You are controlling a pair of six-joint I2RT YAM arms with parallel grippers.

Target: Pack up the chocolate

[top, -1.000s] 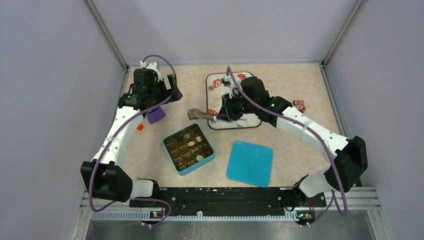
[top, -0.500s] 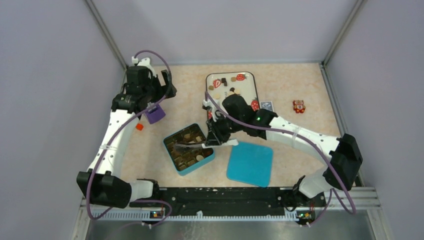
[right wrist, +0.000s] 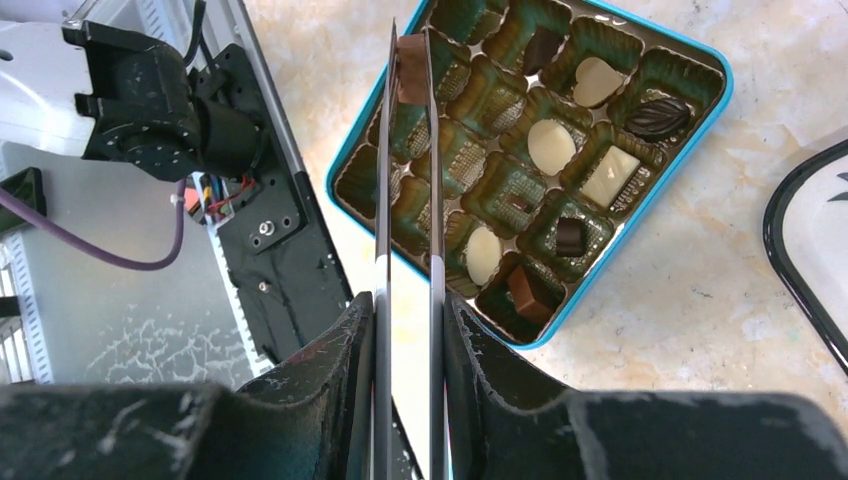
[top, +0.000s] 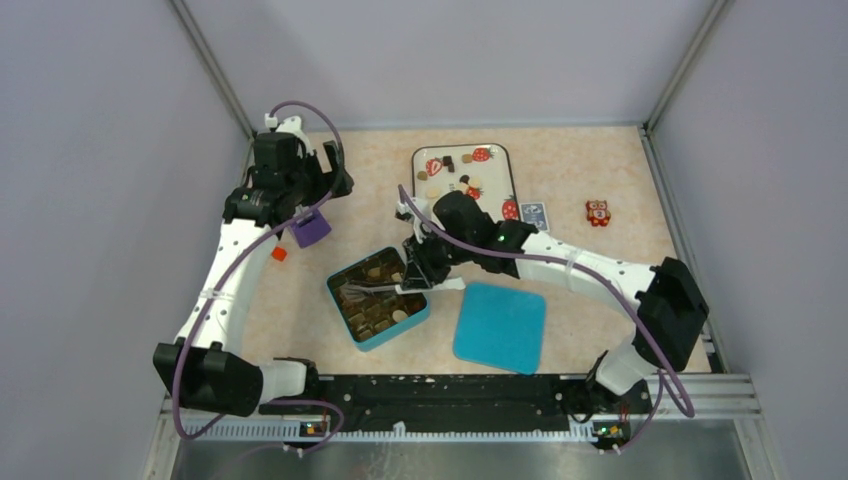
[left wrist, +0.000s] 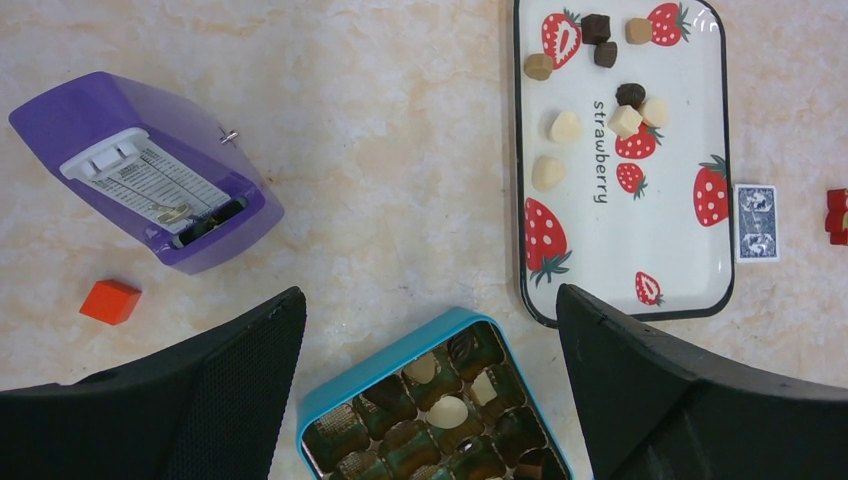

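On my right wrist feed the right gripper (right wrist: 408, 330) is clamped on a pair of metal tongs (right wrist: 434, 180), and the tong tips pinch one brown chocolate (right wrist: 411, 75) above the far-left corner of the open teal box (top: 398, 333). I can't tell from this angle whether the piece touches the cell under it. Several cells of the box hold pieces, cream ones (right wrist: 550, 147) and a few dark ones among them. The left gripper (left wrist: 428, 300) hangs with its jaws spread wide and nothing between them, above the table at the box's far side. More pieces (left wrist: 565, 127), dark, tan and cream, lie at the far end of the strawberry tray (left wrist: 660, 240). The box's lid (top: 499, 326) lies flat just to the right of the box. A purple gadget (left wrist: 150, 170) and a small orange cube (left wrist: 110, 301) sit on the left, and a playing card (left wrist: 756, 222) lies beside the tray.
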